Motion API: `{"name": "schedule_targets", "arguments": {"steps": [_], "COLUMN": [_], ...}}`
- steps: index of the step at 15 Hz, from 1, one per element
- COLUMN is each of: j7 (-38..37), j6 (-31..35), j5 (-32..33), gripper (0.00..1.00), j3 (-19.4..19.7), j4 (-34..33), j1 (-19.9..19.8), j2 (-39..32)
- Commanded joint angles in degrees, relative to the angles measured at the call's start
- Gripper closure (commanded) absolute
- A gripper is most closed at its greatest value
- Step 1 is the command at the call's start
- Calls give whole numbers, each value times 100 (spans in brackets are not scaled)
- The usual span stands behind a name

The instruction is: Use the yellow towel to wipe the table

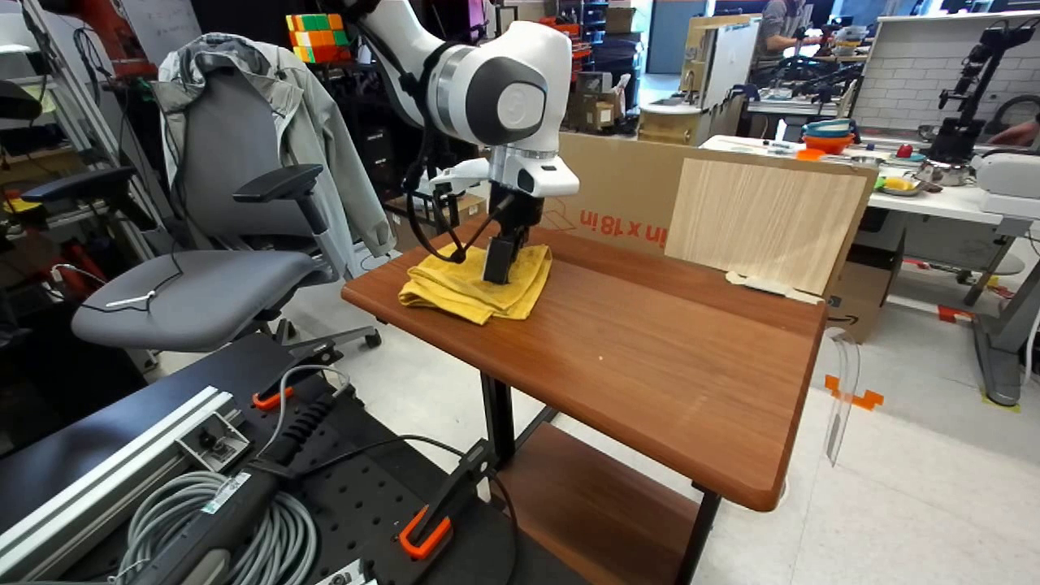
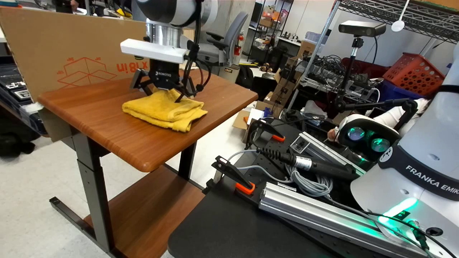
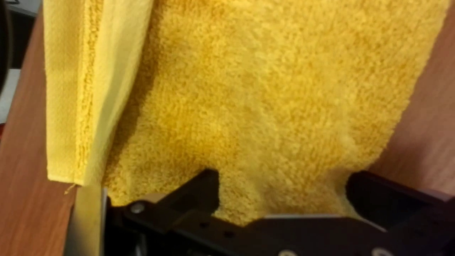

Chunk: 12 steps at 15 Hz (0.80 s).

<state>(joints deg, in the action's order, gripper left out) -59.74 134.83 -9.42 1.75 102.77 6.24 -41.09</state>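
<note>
squarely down on the yellow towel (image 1: 463,286), with a pinch probably next

lies folded on the table (image 1: 650,349), just left of centre in an exterior view, with more of that table to the right. points straight down onto the cloth with the gripper (image 3: 282,177) spread: in the wrist view, shows fingers (image 3: 199,190) at lower centre and lower right, with yellow pile in the gap. cannot tell how firmly in contact. hinges on this: runs mostly away from the fingers toward the top edge of the wrist frame, with the smooth folded band (image 3: 115,78) up the left side and the right border close by the finger at lower right. on closing, would likely squeeze across the band's line, nearer that right border than the left. could slip free in the wiping drag with too shallow a bite.
</note>
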Motion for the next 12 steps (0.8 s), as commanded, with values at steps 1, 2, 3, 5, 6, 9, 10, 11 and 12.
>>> {"name": "schedule_targets", "arguments": {"steps": [1, 2, 3, 5, 6, 9, 10, 11, 12], "j7": [-38, -79, -147, -289, -340, -308, -255, -242, -261], "j6": [341, 374, 362, 216, 154, -163, -243, -357, -385], "j5": [-191, -231, -295, -432, -480, -635, -700, -748, -785], "gripper": [0, 0, 0, 0, 0, 0, 0, 0, 0], "j3": [44, 75, 131, 219, 257, 326, 344, 373, 461], "j4": [-680, -880, -1139, -1626, -1809, -2110, -2124, -2199, -2217], "j1": [-26, -68, -131, -295, -385, -807, -1007, -1176, -1344], "j2": [-434, -528, -653, -869, -943, -1074, -1093, -1154, -1218]}}
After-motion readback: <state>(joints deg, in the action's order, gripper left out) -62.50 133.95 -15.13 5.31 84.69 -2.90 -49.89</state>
